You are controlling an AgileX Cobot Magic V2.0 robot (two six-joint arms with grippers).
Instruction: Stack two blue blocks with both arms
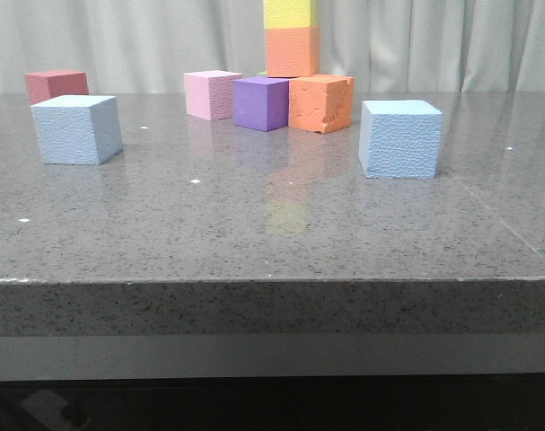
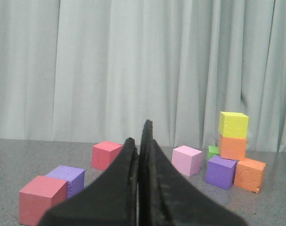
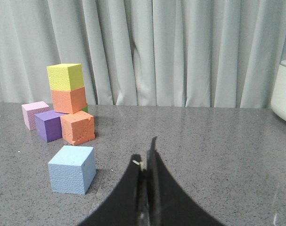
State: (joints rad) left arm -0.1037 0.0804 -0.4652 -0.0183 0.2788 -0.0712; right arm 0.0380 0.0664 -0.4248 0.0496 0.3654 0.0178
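Note:
Two pale blue blocks stand apart on the grey table. One blue block (image 1: 77, 128) is at the left, the other blue block (image 1: 400, 138) at the right; the right one also shows in the right wrist view (image 3: 72, 169), to the side of and beyond the fingers. Neither gripper shows in the front view. My left gripper (image 2: 142, 136) is shut and empty, held above the table; no blue block shows in its view. My right gripper (image 3: 145, 153) is shut and empty, above bare table.
At the back stand a pink cube (image 1: 213, 93), a purple cube (image 1: 261, 102), an orange cube (image 1: 321, 101), a stacked orange (image 1: 293, 50) and yellow cube (image 1: 290, 13), and a red cube (image 1: 56, 85). Another red cube (image 2: 42, 198) and purple cube (image 2: 67, 178) show in the left wrist view. Table front edge (image 1: 272, 280).

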